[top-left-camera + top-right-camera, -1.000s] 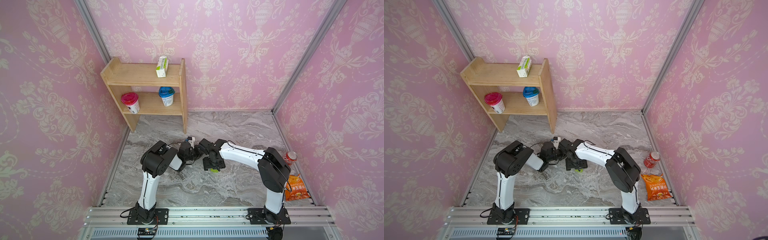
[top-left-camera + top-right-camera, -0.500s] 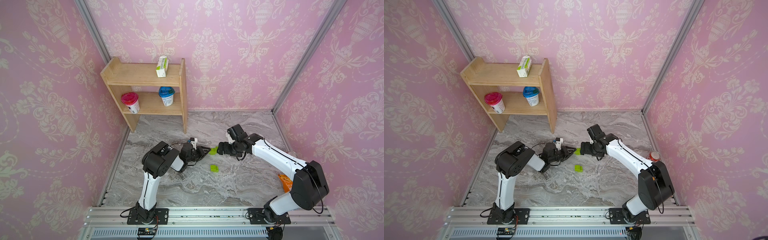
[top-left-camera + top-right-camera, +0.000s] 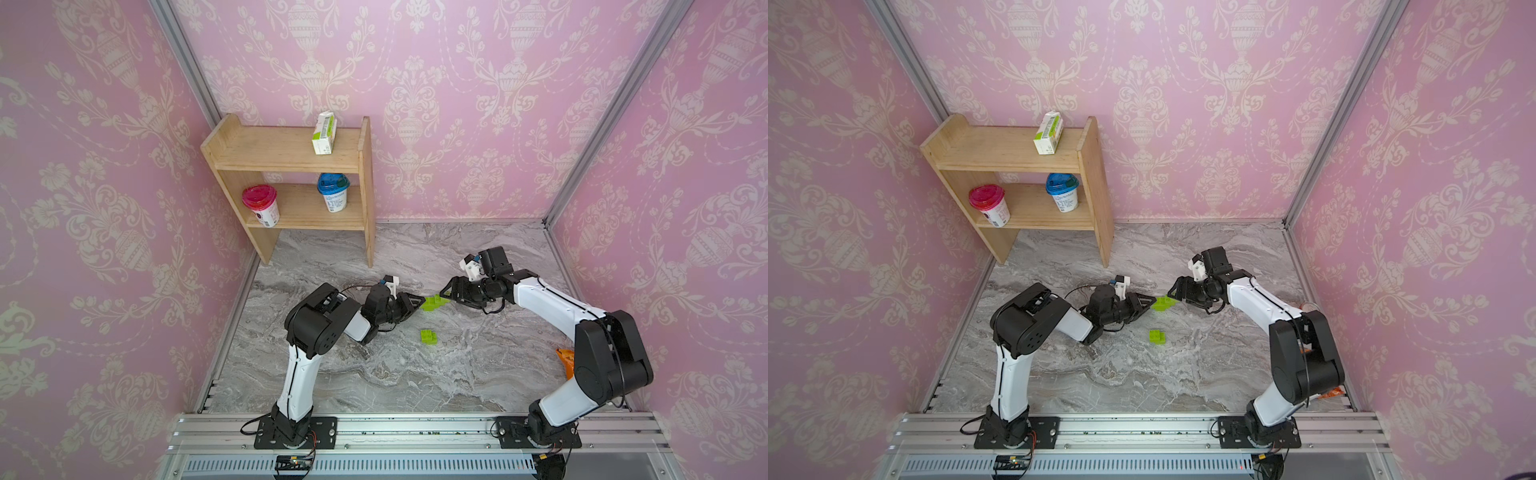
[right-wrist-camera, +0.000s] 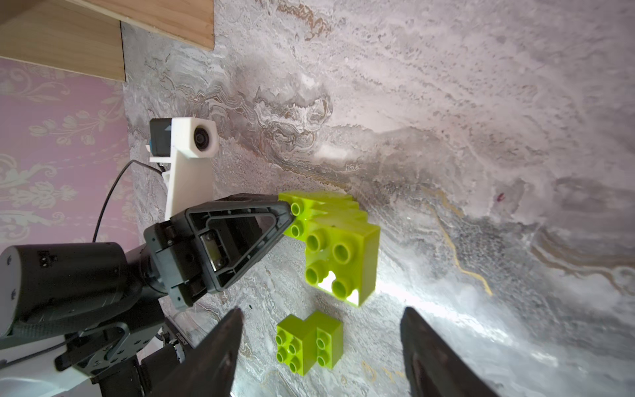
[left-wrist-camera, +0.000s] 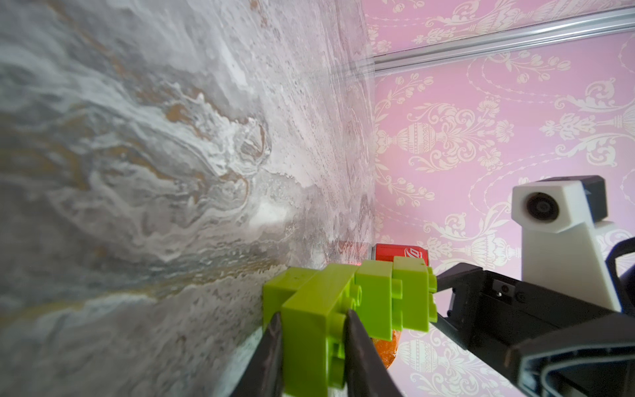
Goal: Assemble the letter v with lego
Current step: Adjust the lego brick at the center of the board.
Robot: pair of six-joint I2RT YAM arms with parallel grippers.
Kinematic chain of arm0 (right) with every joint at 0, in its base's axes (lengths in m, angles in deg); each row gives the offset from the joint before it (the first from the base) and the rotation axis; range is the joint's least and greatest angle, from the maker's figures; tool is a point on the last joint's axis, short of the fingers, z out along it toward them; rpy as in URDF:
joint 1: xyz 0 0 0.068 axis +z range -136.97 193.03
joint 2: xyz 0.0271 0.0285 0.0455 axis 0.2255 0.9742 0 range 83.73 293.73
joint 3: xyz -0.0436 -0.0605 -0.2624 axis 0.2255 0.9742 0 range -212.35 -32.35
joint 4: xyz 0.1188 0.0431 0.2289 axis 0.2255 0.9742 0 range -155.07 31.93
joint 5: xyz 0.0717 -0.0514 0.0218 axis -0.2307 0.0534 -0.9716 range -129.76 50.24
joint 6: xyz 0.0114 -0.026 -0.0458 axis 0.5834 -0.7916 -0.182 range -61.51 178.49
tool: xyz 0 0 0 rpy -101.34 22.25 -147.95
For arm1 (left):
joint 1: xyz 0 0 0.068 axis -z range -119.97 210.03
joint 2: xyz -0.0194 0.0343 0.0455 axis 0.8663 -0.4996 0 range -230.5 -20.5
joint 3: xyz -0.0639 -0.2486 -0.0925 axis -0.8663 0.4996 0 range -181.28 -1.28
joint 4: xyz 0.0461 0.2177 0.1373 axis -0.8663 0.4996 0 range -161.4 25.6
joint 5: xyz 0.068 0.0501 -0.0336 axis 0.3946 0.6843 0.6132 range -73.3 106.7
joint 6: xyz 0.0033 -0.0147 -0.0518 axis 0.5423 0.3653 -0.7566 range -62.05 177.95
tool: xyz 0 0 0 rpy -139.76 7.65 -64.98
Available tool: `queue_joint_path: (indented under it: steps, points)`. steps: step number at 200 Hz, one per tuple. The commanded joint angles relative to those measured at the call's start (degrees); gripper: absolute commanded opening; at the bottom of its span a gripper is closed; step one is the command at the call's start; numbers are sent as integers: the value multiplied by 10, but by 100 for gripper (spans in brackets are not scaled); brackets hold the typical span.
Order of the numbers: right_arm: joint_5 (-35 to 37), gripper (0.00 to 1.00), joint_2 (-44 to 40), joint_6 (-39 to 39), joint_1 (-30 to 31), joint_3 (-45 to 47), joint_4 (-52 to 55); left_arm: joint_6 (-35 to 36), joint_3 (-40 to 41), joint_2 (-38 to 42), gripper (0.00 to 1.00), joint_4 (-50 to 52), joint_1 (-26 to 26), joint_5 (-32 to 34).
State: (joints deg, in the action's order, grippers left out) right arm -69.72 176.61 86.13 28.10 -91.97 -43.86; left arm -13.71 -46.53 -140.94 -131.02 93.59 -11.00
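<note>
Grey marbled bench (image 3: 374,374), pink damask walls (image 3: 457,104). In front of the wooden shelf (image 3: 291,158), left claw (image 3: 422,299) clenches the stepped lime-green lego (image 3: 434,302); right claw (image 3: 445,293) released, jaws spread.

We see the stepped lime-green brick assembly (image 3: 432,302) mid-frame between left hand (image 3: 420,300) and right hand (image 3: 444,293), with a smaller lime-green brick clump (image 3: 429,336) below.

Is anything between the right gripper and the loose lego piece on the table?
Nothing visible. The open right gripper sees the loose lego piece clearly; the lego assembly held by the left gripper sits aside.
</note>
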Motion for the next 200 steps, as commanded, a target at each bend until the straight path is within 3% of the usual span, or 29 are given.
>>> queue_joint_path:
  steps: [1, 88, 143, 200]
  points:
    - [-47, 71, 30, 5, -6, -6, -29, 20, 3, -2, 20, 88, 6, 12]
    - [-76, 80, 106, 6, -7, -34, -42, 18, 0, -15, 26, 76, 6, 4]
    - [-79, 68, 123, 10, -7, -48, -46, 20, -6, -21, 29, 74, 6, -1]
    - [-79, 63, 146, -2, -7, -70, -26, 20, -12, -26, 31, 77, 6, -11]
